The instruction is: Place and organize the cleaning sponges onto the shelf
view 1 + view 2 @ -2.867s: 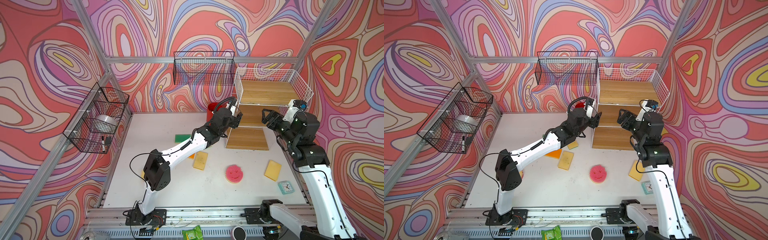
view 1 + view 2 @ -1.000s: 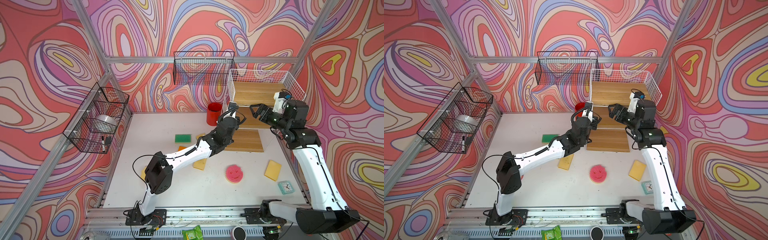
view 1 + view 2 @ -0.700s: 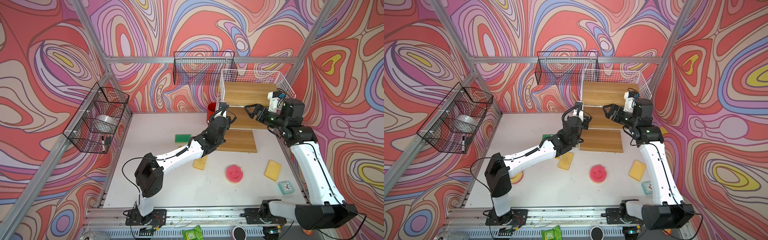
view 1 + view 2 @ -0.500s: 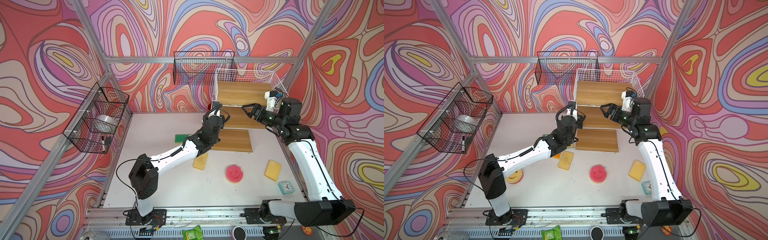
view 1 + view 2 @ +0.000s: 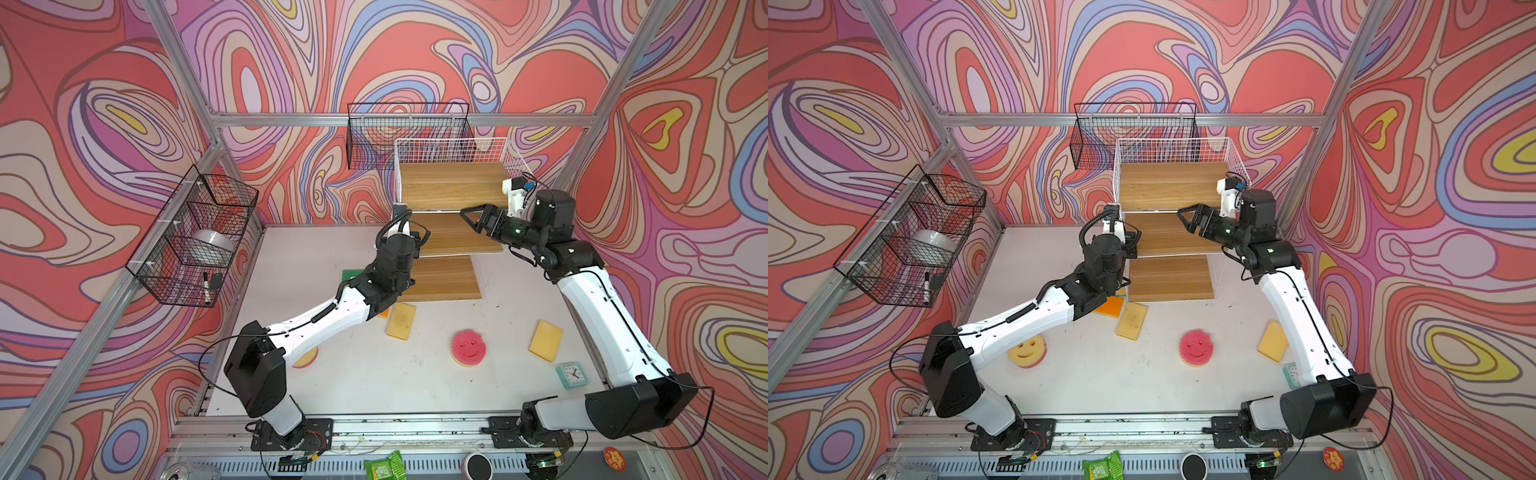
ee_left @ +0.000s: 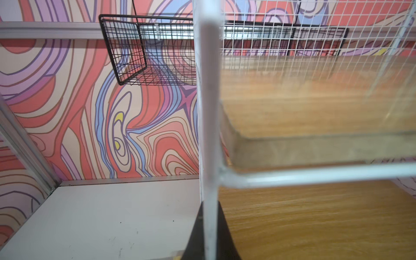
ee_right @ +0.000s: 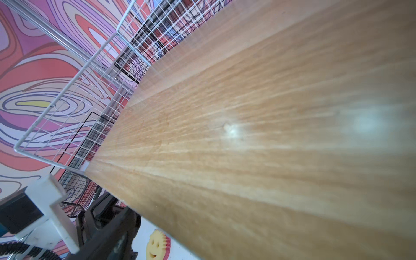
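Left pincer clamped a corner post of the shelf; right pincer gaped at its front. We judged the sponges, loose on the bench, light and squashy: pinch across short sides.

1. The tall white wire-grid shelf with three wooden boards stands just before the black wire basket on the rear wall.
2. Just before the shelf lies a rectangular yellow foam sponge, with an orange-faced rectangular sponge beside it on the left.
3. A green-faced rectangular sponge lies left of the shelf.
4. Well before the shelf lie a round pink smiley sponge and, rightward, a second rectangular yellow sponge.
5. A round yellow smiley sponge lies front-left of the shelf.
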Motion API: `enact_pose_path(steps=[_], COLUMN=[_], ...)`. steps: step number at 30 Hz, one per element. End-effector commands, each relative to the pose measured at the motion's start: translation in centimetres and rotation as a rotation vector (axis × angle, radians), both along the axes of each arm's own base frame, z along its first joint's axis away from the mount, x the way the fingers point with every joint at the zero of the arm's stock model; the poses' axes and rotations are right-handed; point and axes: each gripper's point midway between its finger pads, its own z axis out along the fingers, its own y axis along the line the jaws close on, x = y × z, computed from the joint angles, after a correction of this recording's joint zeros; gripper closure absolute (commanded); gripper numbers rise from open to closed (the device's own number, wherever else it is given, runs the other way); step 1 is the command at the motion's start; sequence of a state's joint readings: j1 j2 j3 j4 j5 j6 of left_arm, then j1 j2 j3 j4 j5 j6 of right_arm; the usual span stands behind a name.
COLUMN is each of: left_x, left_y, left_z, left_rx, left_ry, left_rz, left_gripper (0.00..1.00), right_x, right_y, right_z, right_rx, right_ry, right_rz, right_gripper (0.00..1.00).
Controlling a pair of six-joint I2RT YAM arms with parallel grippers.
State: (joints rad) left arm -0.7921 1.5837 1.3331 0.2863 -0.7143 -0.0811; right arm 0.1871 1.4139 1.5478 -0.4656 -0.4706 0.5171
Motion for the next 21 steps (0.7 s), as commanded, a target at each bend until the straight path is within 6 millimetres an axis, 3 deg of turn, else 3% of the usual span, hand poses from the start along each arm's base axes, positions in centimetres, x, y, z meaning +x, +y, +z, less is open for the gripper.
enact_pose_path(steps=[1, 5, 9, 12, 16, 18, 21], left_x=[-0.6, -0.2, -0.3, -0.5, -1.1, -1.5, -2.3], left_y=[5.1, 6.6, 6.4, 6.1, 6.1, 6.3, 6.8], left_z=[3.6, 2.9, 2.3, 2.0, 1.9, 2.0, 2.4], left_rx=[0.021, 0.021, 0.037, 0.039, 0.044, 0.055, 0.082], left_ry=[-0.039, -0.021, -0.009, -0.003, 0.008, 0.011, 0.017], left_rz=[0.102, 0.111, 0.090, 0.062, 0.037, 0.030, 0.015], left_gripper=[1.00, 1.00, 0.97, 0.71, 0.22, 0.03, 0.00], right_x=[2.2, 2.4, 2.4, 2.1, 1.5, 1.1, 0.3], right_y=[-0.8, 0.1, 0.1, 0.1, -0.1, -0.1, -0.1], right_z=[-2.4, -2.5, -2.6, -2.4, -2.4, -2.5, -2.4], right_rx=[-0.061, -0.070, -0.070, -0.073, -0.093, -0.100, -0.107], right_ry=[0.044, 0.043, 0.044, 0.039, 0.036, 0.037, 0.029], right_rz=[-0.098, -0.083, -0.085, -0.081, -0.075, -0.069, -0.052], right_gripper=[0.05, 0.04, 0.04, 0.02, 0.01, 0.02, 0.02])
